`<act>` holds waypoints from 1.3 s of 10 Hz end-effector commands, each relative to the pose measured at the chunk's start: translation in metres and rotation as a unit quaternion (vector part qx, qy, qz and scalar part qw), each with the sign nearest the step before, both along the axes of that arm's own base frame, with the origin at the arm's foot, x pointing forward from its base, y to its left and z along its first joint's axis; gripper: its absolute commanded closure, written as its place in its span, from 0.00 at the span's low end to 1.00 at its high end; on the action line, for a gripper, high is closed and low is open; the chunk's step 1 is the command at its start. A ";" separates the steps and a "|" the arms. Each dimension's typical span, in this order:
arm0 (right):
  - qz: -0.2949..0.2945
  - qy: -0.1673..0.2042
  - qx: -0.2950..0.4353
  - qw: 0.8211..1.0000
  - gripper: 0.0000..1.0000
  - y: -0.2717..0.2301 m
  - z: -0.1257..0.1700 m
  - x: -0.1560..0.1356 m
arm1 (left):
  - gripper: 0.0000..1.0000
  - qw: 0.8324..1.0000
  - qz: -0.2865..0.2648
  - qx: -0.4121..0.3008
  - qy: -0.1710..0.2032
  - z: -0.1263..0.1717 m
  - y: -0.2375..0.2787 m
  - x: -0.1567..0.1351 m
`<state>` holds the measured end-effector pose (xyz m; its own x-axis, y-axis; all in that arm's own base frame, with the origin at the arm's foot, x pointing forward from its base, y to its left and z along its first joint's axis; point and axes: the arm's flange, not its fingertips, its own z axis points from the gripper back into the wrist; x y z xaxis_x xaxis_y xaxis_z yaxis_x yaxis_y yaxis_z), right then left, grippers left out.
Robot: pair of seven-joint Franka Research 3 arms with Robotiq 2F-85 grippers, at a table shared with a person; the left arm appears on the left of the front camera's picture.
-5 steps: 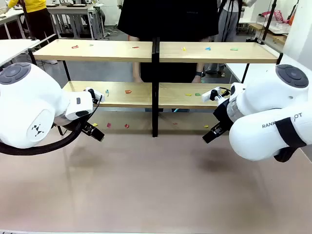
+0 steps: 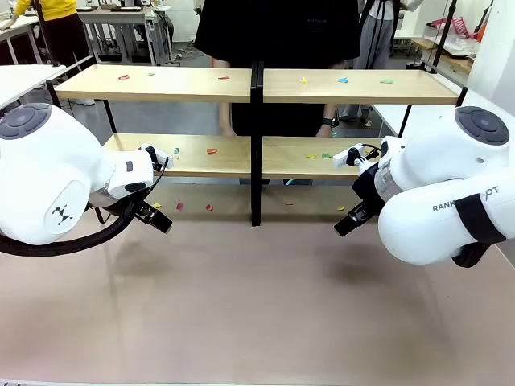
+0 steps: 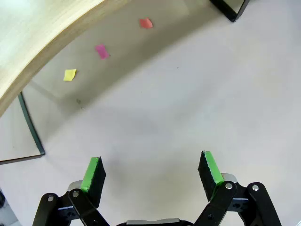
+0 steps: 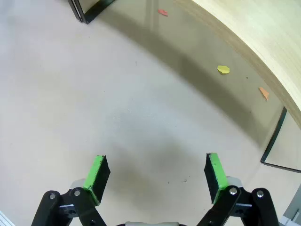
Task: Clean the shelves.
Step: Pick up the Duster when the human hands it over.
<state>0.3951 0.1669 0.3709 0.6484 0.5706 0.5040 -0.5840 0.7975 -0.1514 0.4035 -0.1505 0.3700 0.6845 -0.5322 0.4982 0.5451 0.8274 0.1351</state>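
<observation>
Near the shelves [image 2: 161,83], both arms [image 2: 48,173] hunched low, fingers [image 3: 93,175] spread wide

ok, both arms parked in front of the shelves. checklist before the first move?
1. left gripper open and empty: ok.
2. right gripper open and empty: ok.
3. shelves clean: not ok, scraps lie on the upper and lower boards.
4. table under the shelves clean: not ok, a yellow scrap and others lie there.
5. path from both grippers to the lower boards free: ok, bare table between.
6. person out of reach: cannot tell, stands close behind the shelves.
</observation>
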 end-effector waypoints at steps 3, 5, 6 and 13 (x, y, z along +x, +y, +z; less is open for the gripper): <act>0.000 0.000 0.000 1.000 0.00 0.000 0.000 0.000 | 0.00 1.000 0.000 0.000 0.000 0.000 0.000 0.000; 0.000 0.000 0.000 1.000 0.00 0.000 0.000 0.000 | 0.00 1.000 0.000 0.000 0.000 0.000 0.000 0.000; 0.000 0.000 0.000 1.000 0.00 0.000 0.000 0.000 | 0.00 1.000 0.000 0.000 0.000 0.000 0.000 0.000; 0.032 -0.018 0.089 0.995 0.00 -0.064 0.134 -0.123 | 0.00 0.988 -0.100 -0.083 -0.081 0.151 0.099 -0.101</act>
